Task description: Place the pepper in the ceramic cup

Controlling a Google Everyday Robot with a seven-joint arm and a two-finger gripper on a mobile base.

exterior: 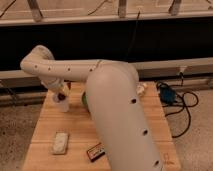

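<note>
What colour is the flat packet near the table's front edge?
Dark with orange print, per the camera view; the end effector is far from it, over the ceramic cup.

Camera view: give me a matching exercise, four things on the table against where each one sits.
Things:
1. gripper
2. green bowl
3. white packet
4. dark packet

Places:
A. front left of the table
B. front middle, beside the arm
C. far left, over the ceramic cup
D. mostly hidden behind the arm

Pairs: 1-C, 2-D, 3-A, 4-B
</note>
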